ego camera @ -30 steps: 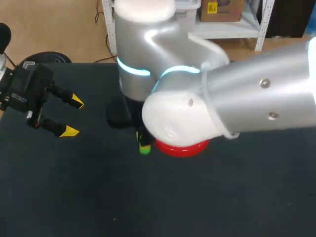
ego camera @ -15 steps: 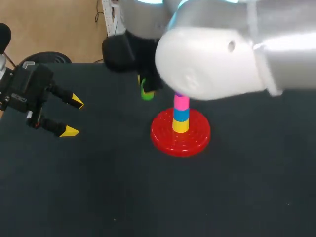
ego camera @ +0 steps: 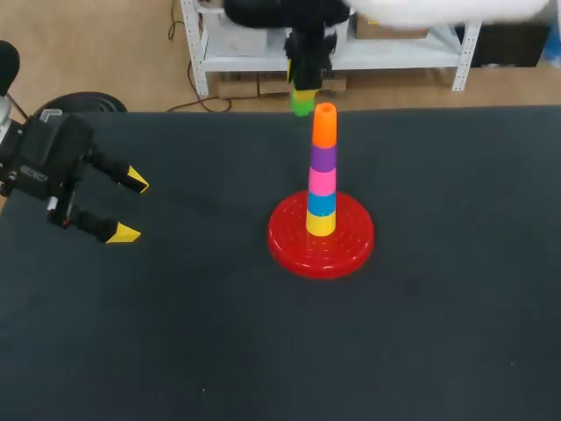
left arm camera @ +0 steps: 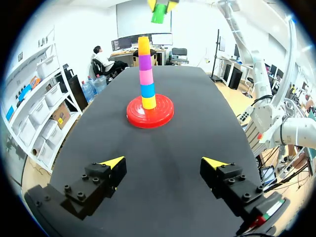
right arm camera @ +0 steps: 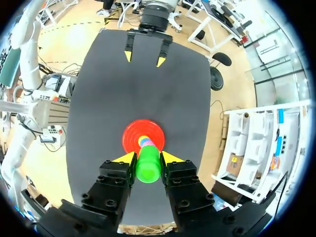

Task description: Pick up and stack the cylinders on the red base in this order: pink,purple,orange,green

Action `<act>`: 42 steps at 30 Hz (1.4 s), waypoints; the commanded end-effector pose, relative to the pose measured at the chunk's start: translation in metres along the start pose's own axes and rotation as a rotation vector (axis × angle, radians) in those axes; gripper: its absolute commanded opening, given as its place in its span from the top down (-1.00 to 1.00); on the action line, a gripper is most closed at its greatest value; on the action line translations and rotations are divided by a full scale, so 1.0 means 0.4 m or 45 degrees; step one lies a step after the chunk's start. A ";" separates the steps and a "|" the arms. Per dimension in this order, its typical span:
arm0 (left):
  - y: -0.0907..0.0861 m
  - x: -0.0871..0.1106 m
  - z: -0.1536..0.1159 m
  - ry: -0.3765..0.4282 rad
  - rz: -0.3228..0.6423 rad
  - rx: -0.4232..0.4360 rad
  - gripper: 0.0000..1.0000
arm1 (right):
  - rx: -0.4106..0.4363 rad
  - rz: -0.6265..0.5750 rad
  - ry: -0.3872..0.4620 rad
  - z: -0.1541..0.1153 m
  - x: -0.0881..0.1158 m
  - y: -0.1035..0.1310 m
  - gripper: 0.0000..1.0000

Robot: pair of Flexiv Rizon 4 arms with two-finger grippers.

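done: pink, purple and orange sit on the base in that order, on top of a yellow and a blue piece.
left: only green. I'd judge one step remains: line it up over orange, lower it, let go.
green place: in the air at about 9 o'clock from orange's top in the head view, near it and not touching. It does not look centred over it yet.
right gripper: both fingers pressed on green from two sides, so it is held. In the right wrist view the base lies just ahead of the tips.
left gripper: fingers spread wide with nothing between them. It is at 9 o'clock of the base, well apart.
base form: flat round red disc with ringed ridges on top. It looks like hard, glossy plastic.
cylinder form: short round pieces with smooth sides, plastic-looking. Orange shows an open hollow at its top.
stack form: five high, upright and straight. It seems to taper, each piece a bit narrower than the one under it.
green form: smooth and shiny, with a rounded end facing the wrist. I'd expect it to be light and rigid, and a bit slippery in the tips.
table: black matte top, looks cloth-like with no sheen.
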State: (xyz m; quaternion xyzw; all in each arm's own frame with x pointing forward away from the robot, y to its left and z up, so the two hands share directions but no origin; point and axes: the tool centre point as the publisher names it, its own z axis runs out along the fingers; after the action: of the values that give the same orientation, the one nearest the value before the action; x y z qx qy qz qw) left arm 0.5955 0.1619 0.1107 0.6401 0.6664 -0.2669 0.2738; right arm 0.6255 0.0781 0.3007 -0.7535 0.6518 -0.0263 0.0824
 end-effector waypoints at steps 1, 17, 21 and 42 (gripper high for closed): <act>0.000 0.002 0.002 -0.002 0.002 -0.002 -1.00 | -0.059 0.020 -0.015 0.005 0.017 -0.029 1.00; 0.000 0.002 0.002 -0.002 0.002 -0.002 -1.00 | -0.109 0.085 -0.011 0.045 0.065 -0.036 1.00; 0.000 0.002 0.002 -0.002 0.002 -0.002 -1.00 | -0.111 0.084 -0.014 0.043 0.071 -0.031 1.00; 0.000 0.002 0.002 -0.002 0.002 -0.002 -1.00 | -0.164 0.097 -0.026 0.095 0.094 -0.049 1.00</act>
State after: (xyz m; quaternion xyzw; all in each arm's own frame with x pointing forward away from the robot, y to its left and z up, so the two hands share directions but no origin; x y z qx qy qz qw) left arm 0.5956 0.1619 0.1107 0.6401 0.6664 -0.2669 0.2738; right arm 0.6522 0.0471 0.2655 -0.7320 0.6795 0.0237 0.0429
